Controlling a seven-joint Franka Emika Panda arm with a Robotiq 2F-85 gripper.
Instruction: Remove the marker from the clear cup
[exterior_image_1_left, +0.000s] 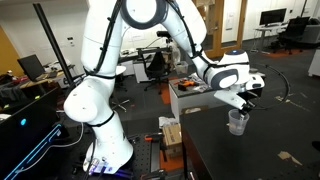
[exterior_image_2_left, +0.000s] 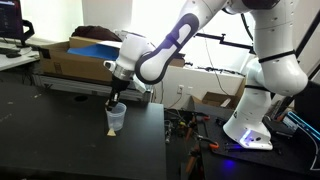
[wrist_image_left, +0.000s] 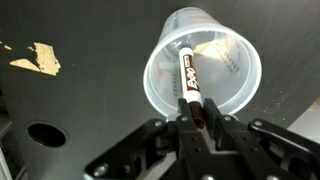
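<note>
The clear cup (wrist_image_left: 203, 75) stands upright on the black table; it also shows in both exterior views (exterior_image_1_left: 237, 122) (exterior_image_2_left: 115, 119). The marker (wrist_image_left: 188, 72), brown and white, leans inside the cup with its top end sticking out. My gripper (wrist_image_left: 193, 112) is directly above the cup and its two fingers are shut on the marker's top end. In both exterior views the gripper (exterior_image_1_left: 240, 103) (exterior_image_2_left: 114, 99) hangs just over the cup's rim, and the marker is too small to make out there.
The black table (wrist_image_left: 70, 100) has a round hole (wrist_image_left: 42, 134) and torn tape patches (wrist_image_left: 38, 57). In an exterior view cardboard boxes (exterior_image_2_left: 70, 55) stand behind the table. The table's edge (exterior_image_2_left: 165, 130) lies near the cup, with cables on the floor beyond.
</note>
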